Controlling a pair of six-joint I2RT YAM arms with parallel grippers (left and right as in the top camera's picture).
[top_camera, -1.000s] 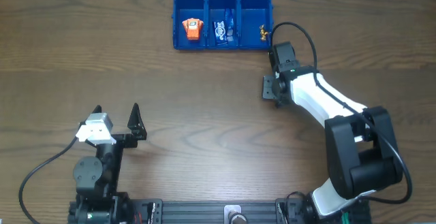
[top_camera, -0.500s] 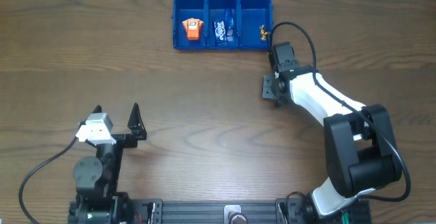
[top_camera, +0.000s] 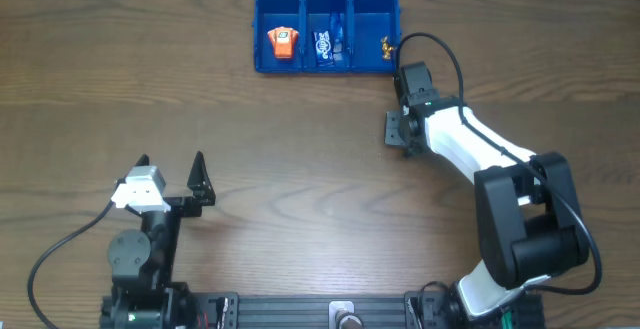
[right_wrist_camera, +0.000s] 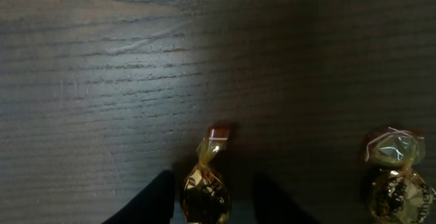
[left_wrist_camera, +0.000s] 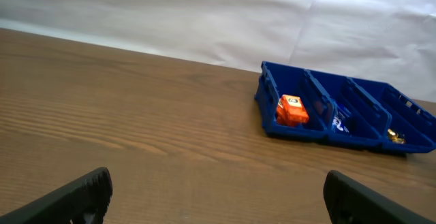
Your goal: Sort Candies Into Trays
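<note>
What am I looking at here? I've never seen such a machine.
Two robot arms stand at a wooden table, each ending in a two-finger gripper. One picture looks down from above; the other two come from cameras on the wrists. A blue tray holds orange, blue and gold candies, one kind per compartment. The left gripper is open and empty. The right gripper points down near the tray, fingers open either side of a loose gold candy on the table; a second loose candy lies nearby. Nothing is held.
</note>
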